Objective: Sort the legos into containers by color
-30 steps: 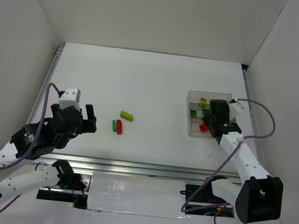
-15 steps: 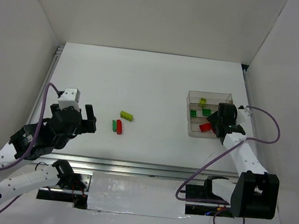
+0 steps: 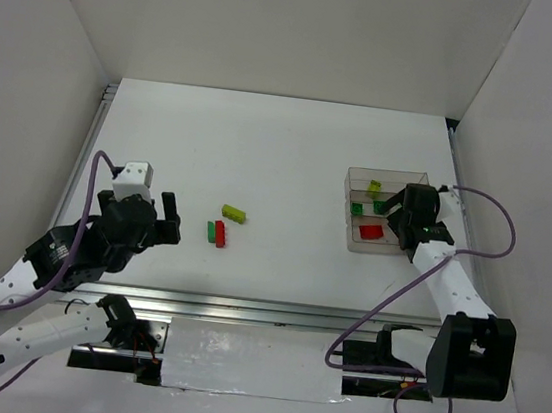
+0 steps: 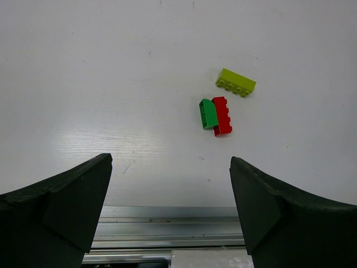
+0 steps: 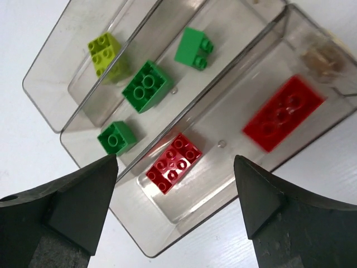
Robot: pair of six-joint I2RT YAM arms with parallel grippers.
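Note:
The containers (image 5: 177, 230), clear trays joined side by side, fill the right wrist view. One tray holds a yellow-green lego (image 5: 105, 49), the middle one three green legos (image 5: 146, 86), and the nearest two red legos (image 5: 174, 162), one of them blurred (image 5: 283, 113). My right gripper (image 5: 175, 161) hangs open above the red tray, holding nothing. Out on the table lie a yellow-green lego (image 4: 235, 82), a green lego (image 4: 208, 113) and a red lego (image 4: 222, 115), the last two touching. My left gripper (image 4: 170, 159) is open and empty, short of them near the front rail.
White walls enclose the table on three sides. A metal rail (image 3: 243, 310) runs along the front edge. The containers (image 3: 388, 172) stand close to the right wall, and my right arm's purple cable (image 3: 486, 217) loops beside them.
My right gripper has opened and let go of a red lego, which now lies in the nearest tray. The left arm has barely shifted.

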